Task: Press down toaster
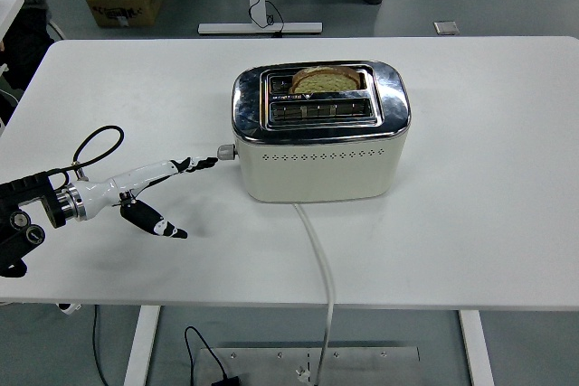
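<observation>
A cream and chrome toaster (318, 133) stands at the middle of the white table (488, 178). A slice of bread (327, 80) sticks up from its far slot; the near slot is empty. Its lever knob (223, 153) juts from the left end, near the top of its travel. My left hand (154, 189) reaches in from the left edge. Its fingers (197, 164) are spread and point at the knob, a little short of it. The thumb (158, 224) hangs down apart. The hand holds nothing.
The toaster's white cord (321, 259) runs from its front over the table's near edge. A black cable loop (90, 143) stands up behind my wrist. A person's legs show at the top, beyond the table. A cardboard box (125, 2) is on the floor.
</observation>
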Robot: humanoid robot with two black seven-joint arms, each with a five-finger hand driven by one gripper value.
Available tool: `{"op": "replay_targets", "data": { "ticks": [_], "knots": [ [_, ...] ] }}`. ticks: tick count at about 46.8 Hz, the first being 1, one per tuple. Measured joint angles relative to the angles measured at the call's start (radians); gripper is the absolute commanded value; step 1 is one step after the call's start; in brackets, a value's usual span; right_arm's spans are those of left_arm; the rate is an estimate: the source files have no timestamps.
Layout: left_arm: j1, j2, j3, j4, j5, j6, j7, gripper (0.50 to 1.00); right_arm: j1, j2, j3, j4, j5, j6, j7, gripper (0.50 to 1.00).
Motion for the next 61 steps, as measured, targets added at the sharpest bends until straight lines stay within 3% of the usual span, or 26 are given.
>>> {"op": "replay_targets", "data": {
  "ticks": [13, 35, 47, 61],
  "knots": [
    [-0.01, 0.012, -0.006, 0.0, -0.074, 0.006, -0.001, 1.0, 0.0, 0.0, 0.0, 0.0, 0.0, 0.0, 0.001, 0.998],
    [-0.104, 0.063, -0.038, 0.004, -0.485, 0.003, -0.001, 1.0, 0.0, 0.0, 0.0, 0.0, 0.0, 0.0, 0.001, 0.998],
    [-0.166, 0.074, -0.039, 0.068, -0.706, 0.007, 0.001, 1.0, 0.0, 0.0, 0.0, 0.0, 0.0, 0.0, 0.001, 0.998],
    [-0.179, 0.049, -0.039, 0.147, -0.903, 0.009, 0.002, 1.0, 0.0, 0.0, 0.0, 0.0, 0.0, 0.0, 0.001, 0.998]
  ]
}}
